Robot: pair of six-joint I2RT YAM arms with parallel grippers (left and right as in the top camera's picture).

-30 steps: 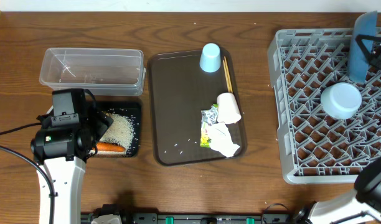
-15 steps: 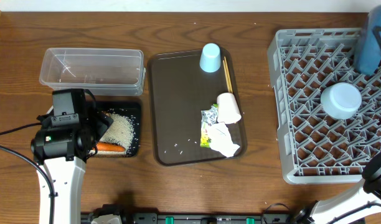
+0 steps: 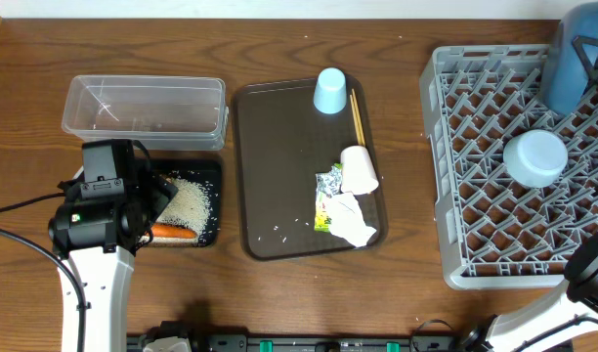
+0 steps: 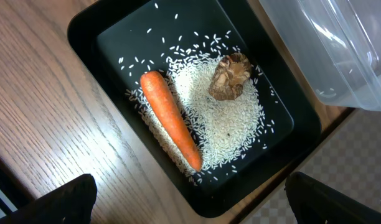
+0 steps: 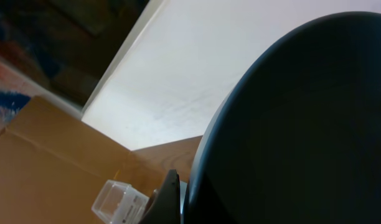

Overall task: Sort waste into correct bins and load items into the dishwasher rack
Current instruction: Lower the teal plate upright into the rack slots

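Blue bowl [image 3: 563,86], clamped in the right gripper [image 3: 582,49] above the far right of the rack [image 3: 475,225], should go down edgewise between pegs [image 3: 494,147]; left gripper [image 4: 203,202] hangs open.

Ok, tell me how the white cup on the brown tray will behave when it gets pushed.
The white cup lies on its side, so a push will probably roll it. It looks small and light, likely easy to shift. The crumpled napkin next to it may block it.
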